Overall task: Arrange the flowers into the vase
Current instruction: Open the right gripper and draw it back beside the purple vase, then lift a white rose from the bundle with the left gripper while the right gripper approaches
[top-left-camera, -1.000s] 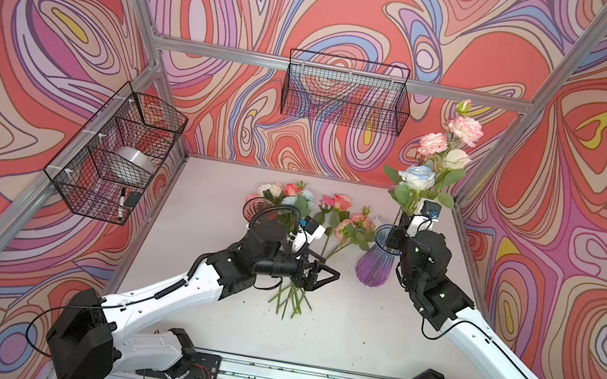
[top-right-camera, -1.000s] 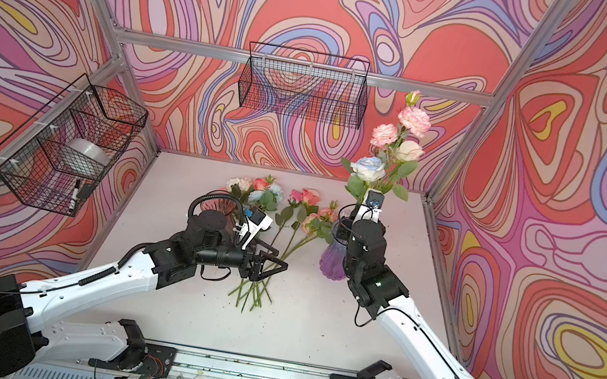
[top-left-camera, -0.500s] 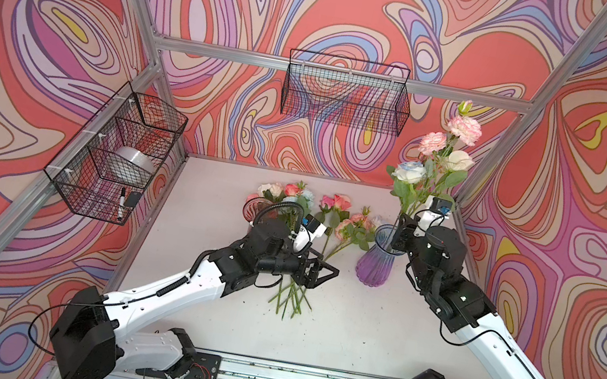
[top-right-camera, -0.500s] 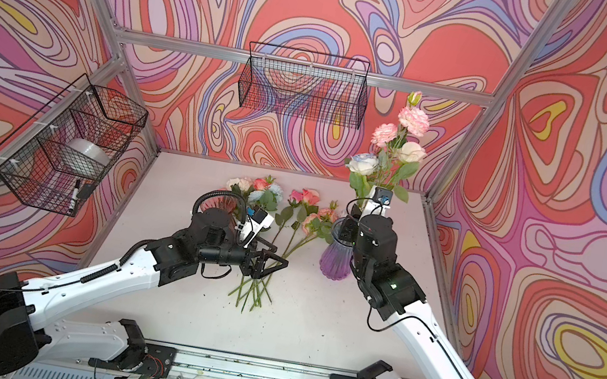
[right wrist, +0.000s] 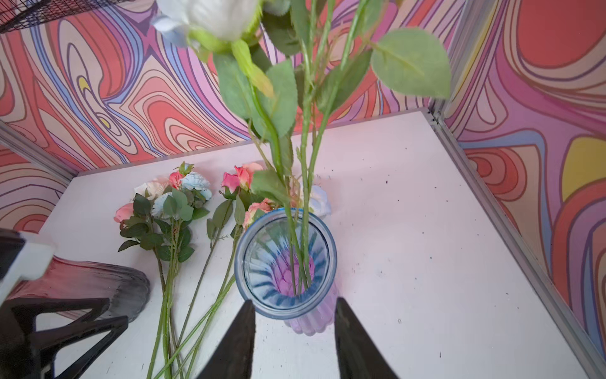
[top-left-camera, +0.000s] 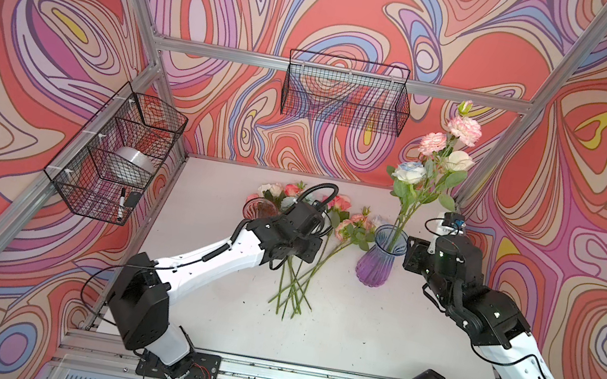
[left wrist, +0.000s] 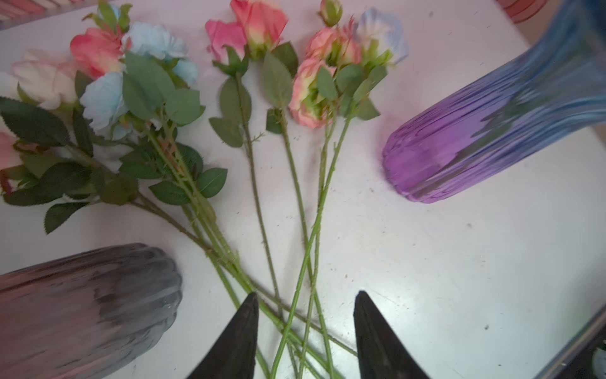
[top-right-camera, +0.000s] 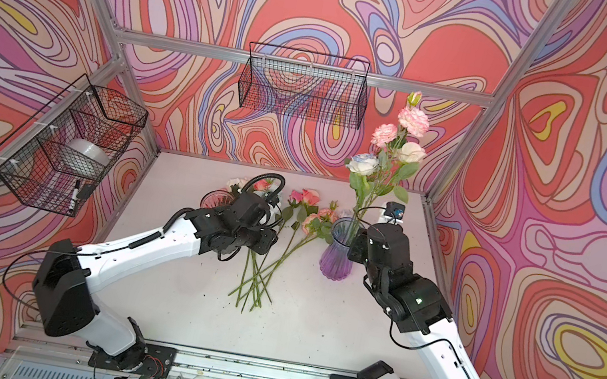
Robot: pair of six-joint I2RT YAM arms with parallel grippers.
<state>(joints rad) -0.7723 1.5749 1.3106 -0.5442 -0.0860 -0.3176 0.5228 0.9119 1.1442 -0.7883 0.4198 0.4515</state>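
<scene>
Mid-task, I judge. On the matte white table (top-left-camera: 352,334), the ribbed glass vase (top-left-camera: 378,258), purple shading to blue, holds a few tall leafy stems. Most flowers (left wrist: 259,23) lie fanned beside it, their thin wiry stems crossing. The right gripper (right wrist: 293,300) sits just beside the vase, jaws apart and empty. The left gripper (left wrist: 305,293) hovers well above the crossed stems, jaws apart, not yet clamped. The next move probably calls for pinching one stem alone.

Lab test cell: alu frame (top-left-camera: 224,53), patterned walls (top-left-camera: 27,24).
</scene>
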